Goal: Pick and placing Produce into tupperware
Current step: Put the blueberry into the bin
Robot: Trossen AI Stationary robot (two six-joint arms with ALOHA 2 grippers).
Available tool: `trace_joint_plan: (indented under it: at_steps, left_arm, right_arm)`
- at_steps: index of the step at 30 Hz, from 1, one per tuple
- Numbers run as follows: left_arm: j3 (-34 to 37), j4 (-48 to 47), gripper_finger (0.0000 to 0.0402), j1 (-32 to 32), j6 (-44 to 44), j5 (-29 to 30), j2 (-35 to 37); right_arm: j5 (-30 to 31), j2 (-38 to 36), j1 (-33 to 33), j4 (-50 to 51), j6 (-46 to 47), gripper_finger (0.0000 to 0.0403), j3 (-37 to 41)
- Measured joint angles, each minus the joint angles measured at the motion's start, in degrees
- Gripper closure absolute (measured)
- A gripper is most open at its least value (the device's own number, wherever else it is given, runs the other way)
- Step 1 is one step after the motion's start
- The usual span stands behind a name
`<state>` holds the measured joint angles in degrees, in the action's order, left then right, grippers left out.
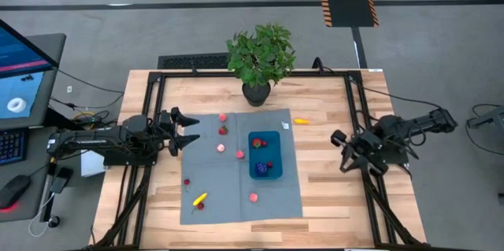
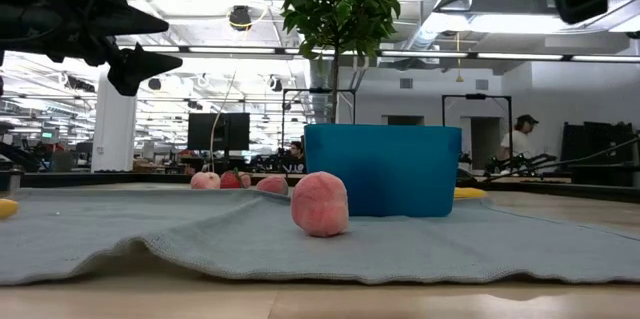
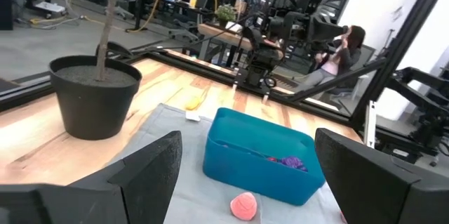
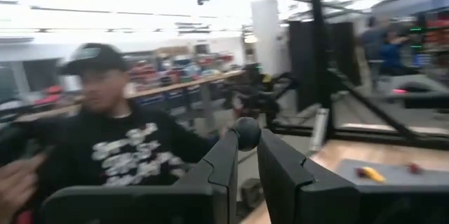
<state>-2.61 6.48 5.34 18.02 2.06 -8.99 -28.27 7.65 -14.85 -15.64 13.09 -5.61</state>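
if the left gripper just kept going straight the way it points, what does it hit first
Probably the pink fruit on the mat, with the blue container right behind it; the open left gripper looks raised, so it may pass above.

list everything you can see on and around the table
tupperware: 1, blue, on the mat's right half
produce in tupperware: purple cluster, two small red pieces
pink produce: 4, scattered on the mat
red produce: 3, on the mat's left half
yellow produce: 1 on the mat beside a red piece; another on bare wood right of the mat
mat: 1, grey-blue, mid-table
potted plant: 1, green, dark pot, behind the mat
person: 1, dark top, beyond the table
left tool: open, empty, at the mat's left edge
right tool: nearly shut, empty, right of the mat
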Motion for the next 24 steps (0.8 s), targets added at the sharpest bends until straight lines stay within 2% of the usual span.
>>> trace_joint_plan:
  at_steps: [3, 9, 20, 24]
  left_arm:
    - [0.0, -0.92, 0.0086, 0.0, -0.08, 0.94, 0.01]
    - [0.0, -1.58, 0.0086, 0.0, -0.1, 3.94, 0.01]
    - [0.0, -1.56, 0.0086, 0.0, -0.67, 3.83, -0.01]
    - [0.0, -1.4, 0.0086, 0.0, -1.18, 4.54, 0.01]
  right_arm:
    - [3.38, 0.14, 1.72, 0.66, -1.09, 0.0331, 0.0]
    - [15.37, 0.18, 4.01, 2.22, -5.37, 0.0331, 0.0]
    - [19.11, 0.19, 7.0, 3.65, -6.12, 0.0331, -0.02]
    - [24.23, 0.18, 8.77, 4.21, -6.15, 0.0331, -0.02]
